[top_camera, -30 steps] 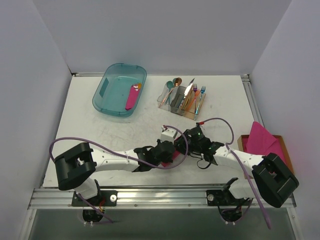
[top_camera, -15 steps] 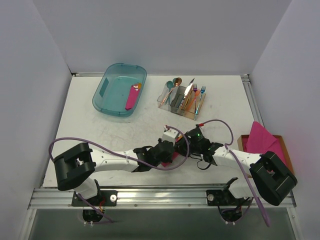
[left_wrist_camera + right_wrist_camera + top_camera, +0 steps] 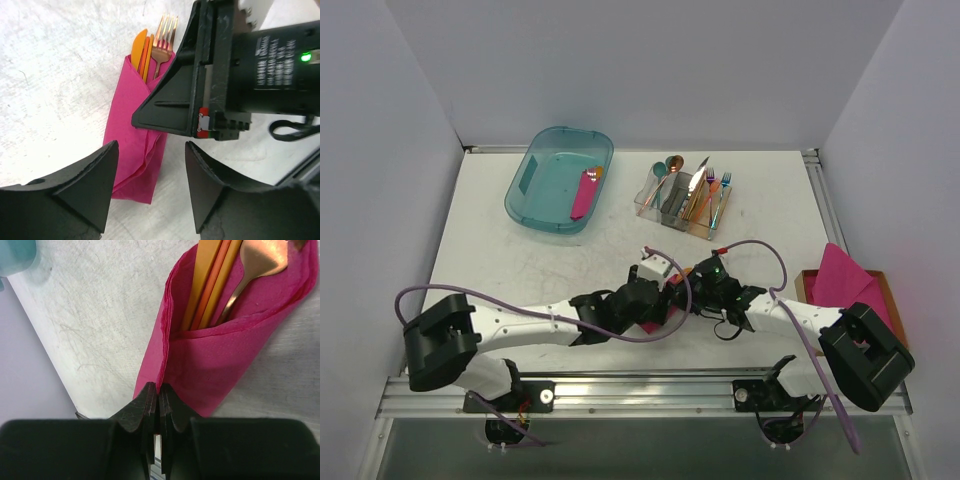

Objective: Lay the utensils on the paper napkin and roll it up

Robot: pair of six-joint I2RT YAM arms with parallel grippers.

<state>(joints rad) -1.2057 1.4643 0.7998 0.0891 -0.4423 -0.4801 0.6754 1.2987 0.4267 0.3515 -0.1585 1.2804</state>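
Though hidden overhead, utensils (image 3: 161, 37) inside napkin (image 3: 131, 150).

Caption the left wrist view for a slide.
Left fingers open above the rolled paper napkin, copper utensils poking out; right fingers shut at its edge.

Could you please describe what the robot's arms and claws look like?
The left arm and right arm have white links and black joints, each trailed by a lilac cable. The left claw and right claw are matte black and wedge-shaped. A green light glows on the right wrist.
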